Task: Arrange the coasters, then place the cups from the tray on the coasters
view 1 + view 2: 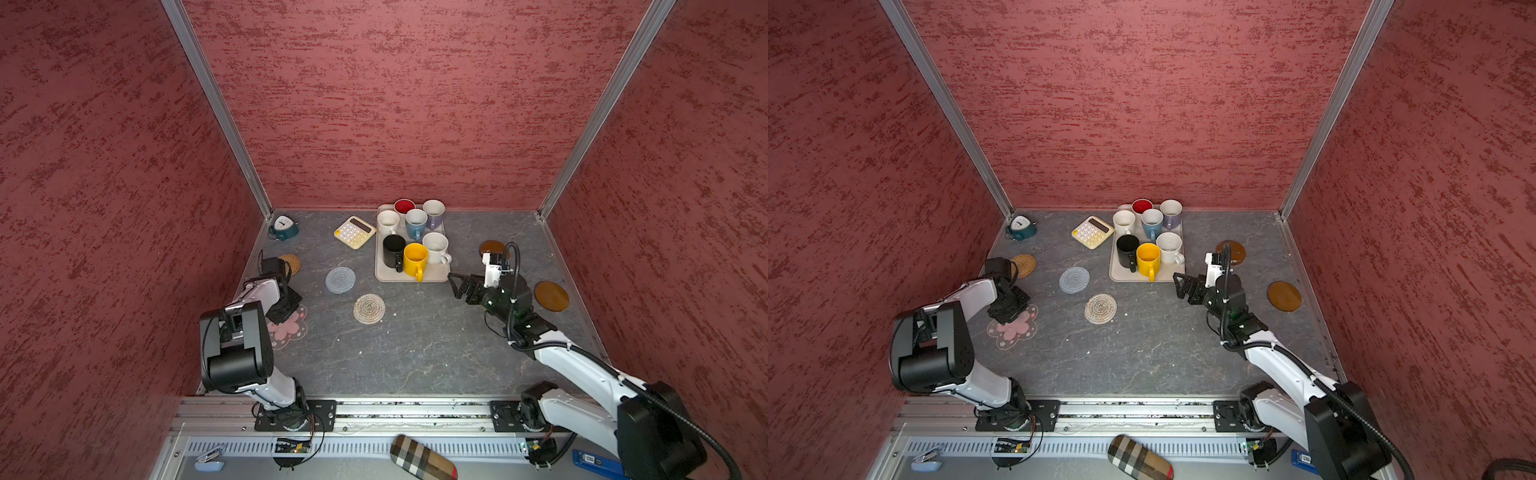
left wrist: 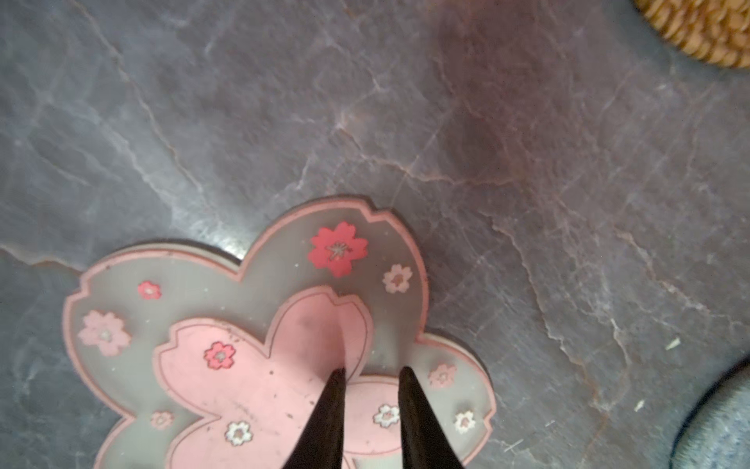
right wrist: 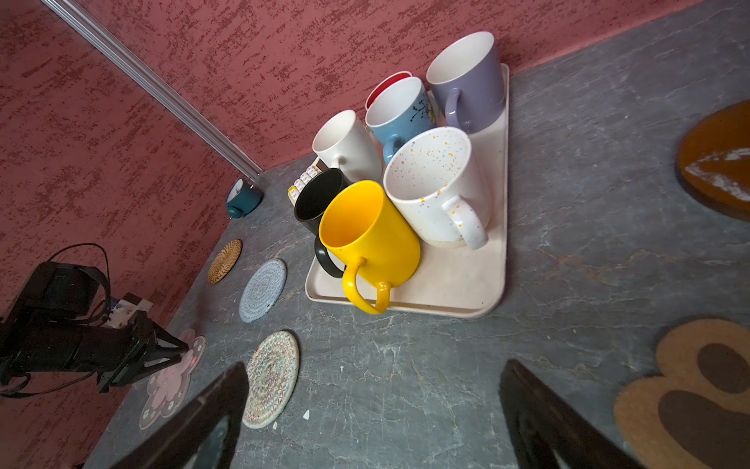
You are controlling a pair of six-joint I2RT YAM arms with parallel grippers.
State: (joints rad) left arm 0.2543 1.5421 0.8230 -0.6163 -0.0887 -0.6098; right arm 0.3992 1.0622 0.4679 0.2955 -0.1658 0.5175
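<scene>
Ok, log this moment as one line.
left gripper: over pink flower coaster | right gripper: open, facing tray | cups: all seven on tray

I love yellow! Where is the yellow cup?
In both top views the yellow cup stands on the tray, at its near edge, between the black cup and the speckled cup.

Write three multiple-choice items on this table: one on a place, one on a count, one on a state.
1. The calculator lies: A) left of the tray B) on the tray C) beside the right arm.
2. Cups on the tray: A) five B) seven C) nine.
3. The right gripper is: A) open B) shut on a cup C) shut on a coaster.
Answers: 1 A, it lies just off the tray's left rim in both top views; 2 B, seven stand there; 3 A, its jaws stand wide apart, nothing between.
</scene>
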